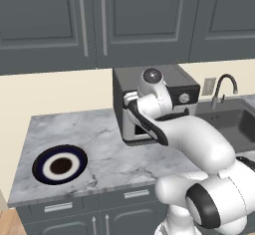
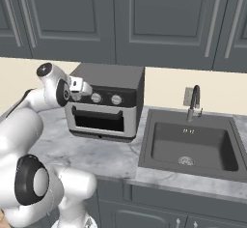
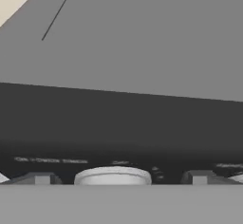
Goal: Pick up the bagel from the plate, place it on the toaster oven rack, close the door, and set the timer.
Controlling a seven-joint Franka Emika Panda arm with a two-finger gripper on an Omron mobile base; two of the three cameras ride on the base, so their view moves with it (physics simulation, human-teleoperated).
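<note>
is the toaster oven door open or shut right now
Shut. In the right base view the door stands upright, flush against the toaster oven front, its dark bar handle across the top of the glass.

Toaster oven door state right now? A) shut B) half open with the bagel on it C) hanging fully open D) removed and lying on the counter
A: the door stands upright and flush in the toaster oven front, its dark handle bar across the top.

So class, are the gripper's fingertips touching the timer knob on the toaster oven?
Apart. In the hand view the knob sits centred between the fingertips, a dark gap on each side; the gripper is open.
</note>
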